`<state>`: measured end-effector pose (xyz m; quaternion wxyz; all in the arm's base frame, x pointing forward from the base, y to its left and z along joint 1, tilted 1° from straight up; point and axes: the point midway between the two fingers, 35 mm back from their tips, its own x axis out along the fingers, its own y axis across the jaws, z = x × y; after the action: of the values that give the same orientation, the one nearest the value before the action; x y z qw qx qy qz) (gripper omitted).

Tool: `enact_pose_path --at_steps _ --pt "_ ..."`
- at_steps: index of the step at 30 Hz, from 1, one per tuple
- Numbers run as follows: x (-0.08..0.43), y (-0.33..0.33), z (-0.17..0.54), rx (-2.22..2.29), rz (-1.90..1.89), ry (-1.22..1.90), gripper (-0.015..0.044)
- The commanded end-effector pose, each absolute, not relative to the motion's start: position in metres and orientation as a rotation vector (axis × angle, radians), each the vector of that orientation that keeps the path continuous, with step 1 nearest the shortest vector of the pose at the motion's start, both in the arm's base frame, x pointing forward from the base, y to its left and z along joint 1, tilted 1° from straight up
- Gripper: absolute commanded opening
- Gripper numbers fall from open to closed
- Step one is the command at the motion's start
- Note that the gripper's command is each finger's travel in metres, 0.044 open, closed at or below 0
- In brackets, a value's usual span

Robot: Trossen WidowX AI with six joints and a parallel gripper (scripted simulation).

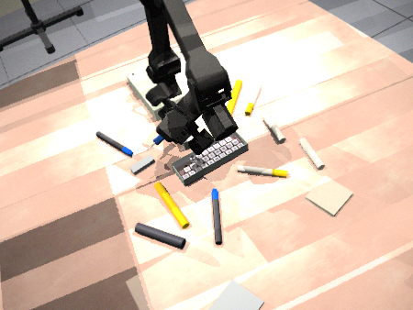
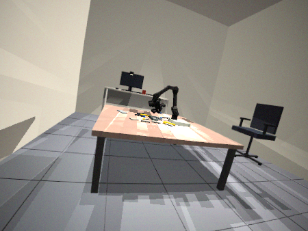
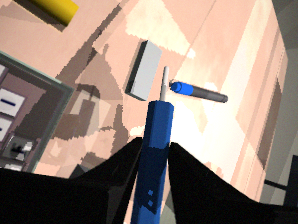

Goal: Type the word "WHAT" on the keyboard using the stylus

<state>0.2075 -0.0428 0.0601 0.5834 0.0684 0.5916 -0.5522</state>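
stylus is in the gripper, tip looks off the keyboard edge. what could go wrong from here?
1. The blue stylus tip points at bare desk, beside the grey block and blue-capped pen, left of the keyboard. Pressing now would likely miss every key.
2. The gripper clamps only the stylus's lower barrel; a firm press could push it back through the fingers.
3. The arm hides part of the keyboard's far edge in the top view, so aiming at W is uncertain.

Black arm (image 2: 171, 97) arched over desk (image 2: 120, 131), small items scattered beneath; office chair (image 2: 261, 124) right; monitor (image 2: 131, 80) behind.
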Motion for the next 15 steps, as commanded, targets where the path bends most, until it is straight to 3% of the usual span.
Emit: enact_pose_path --at_steps 1,15 --pt "0.214 -0.037 0.064 0.024 -1.176 1.441 0.0000" --pt "0.227 -0.011 0.073 -0.524 -0.730 1.644 0.0000"
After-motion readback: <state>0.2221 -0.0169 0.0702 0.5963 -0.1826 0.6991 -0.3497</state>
